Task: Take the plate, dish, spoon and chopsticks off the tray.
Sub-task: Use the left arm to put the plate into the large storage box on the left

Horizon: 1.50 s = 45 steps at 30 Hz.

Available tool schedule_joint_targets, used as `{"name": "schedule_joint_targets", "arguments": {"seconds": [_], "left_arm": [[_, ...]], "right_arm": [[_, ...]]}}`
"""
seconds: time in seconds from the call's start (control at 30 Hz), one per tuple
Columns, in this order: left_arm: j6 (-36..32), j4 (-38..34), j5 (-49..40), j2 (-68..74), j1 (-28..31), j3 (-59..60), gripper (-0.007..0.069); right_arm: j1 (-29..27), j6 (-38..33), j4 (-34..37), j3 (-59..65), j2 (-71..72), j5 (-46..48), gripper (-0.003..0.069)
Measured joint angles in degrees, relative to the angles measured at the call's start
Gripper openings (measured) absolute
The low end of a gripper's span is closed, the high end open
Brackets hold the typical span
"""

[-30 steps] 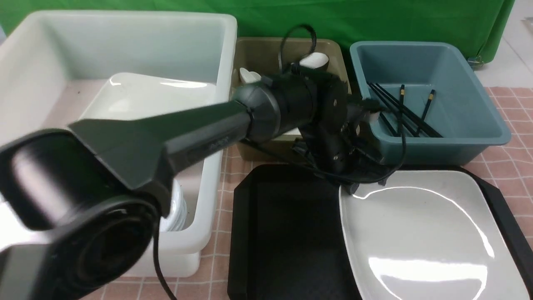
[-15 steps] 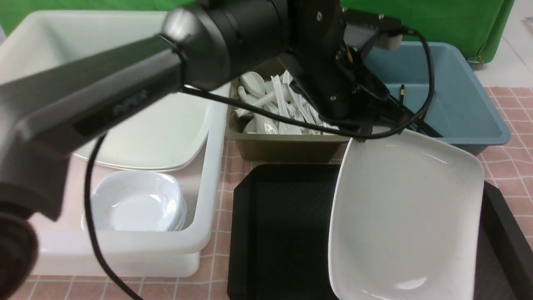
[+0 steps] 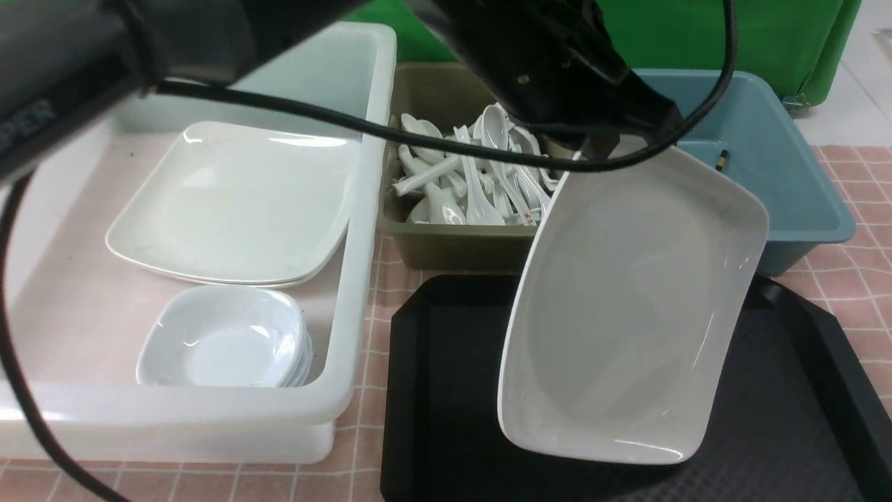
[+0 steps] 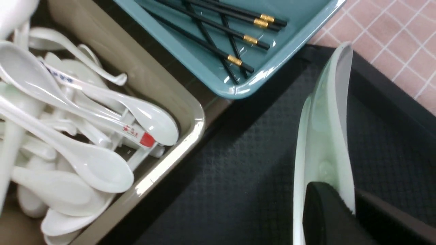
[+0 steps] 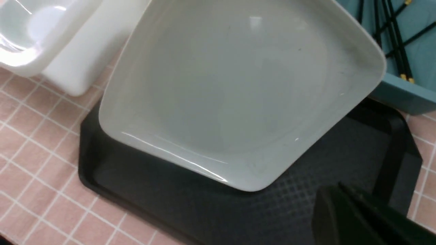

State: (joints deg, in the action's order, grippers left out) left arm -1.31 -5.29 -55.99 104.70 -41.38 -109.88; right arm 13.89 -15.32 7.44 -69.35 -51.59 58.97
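Observation:
My left gripper (image 3: 601,145) is shut on the far rim of the large white plate (image 3: 627,307), which hangs steeply tilted above the black tray (image 3: 446,390). The left wrist view shows the plate (image 4: 323,136) edge-on, pinched in the left gripper (image 4: 344,195). The red-marked spoon (image 4: 141,137) lies among others in the olive bin (image 3: 460,247). The chopsticks (image 4: 221,25) lie in the blue bin (image 3: 801,202). Small white dishes (image 3: 223,341) are stacked in the white tub. My right gripper (image 5: 340,190) is shut and holds nothing, high above the table.
The white tub (image 3: 348,279) left of the tray holds large white plates (image 3: 230,202) behind the stacked dishes. The olive and blue bins stand just behind the tray. A pink checked cloth (image 3: 857,279) covers the table, with a green backdrop behind.
My left arm has risen with the plate. The plate went from lying flat on the tray to hanging tilted above it, shifted a little left.

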Motion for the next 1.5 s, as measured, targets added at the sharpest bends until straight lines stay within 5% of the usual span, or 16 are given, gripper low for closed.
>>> {"name": "schedule_joint_targets", "arguments": {"seconds": [0.3, 0.5, 0.8, 1.2, 1.5], "left_arm": [[0.33, 3.91, -3.20, -1.88, 1.07, -3.26, 0.0017], [1.31, 1.83, -4.55, -4.02, 6.92, -8.89, 0.0017], [0.41, -6.66, -6.41, -9.78, 26.28, -11.47, 0.0017], [-3.77, -23.65, -3.77, -10.32, 60.64, -6.36, 0.0018], [-10.58, -34.97, 10.80, -10.15, 66.95, 17.46, 0.0020]], "right_arm": [[0.00, -2.14, 4.51, 0.00, 0.00, -0.48, 0.0030], [0.00, -7.12, 13.04, 0.00, -0.20, -1.83, 0.0030], [1.25, -12.35, 21.40, -6.46, -7.19, -1.61, 0.0030], [16.75, -9.29, 20.14, -22.27, -24.35, -1.09, 0.0030], [25.74, 1.80, 5.41, -30.92, -34.55, 1.25, 0.0030]]}}
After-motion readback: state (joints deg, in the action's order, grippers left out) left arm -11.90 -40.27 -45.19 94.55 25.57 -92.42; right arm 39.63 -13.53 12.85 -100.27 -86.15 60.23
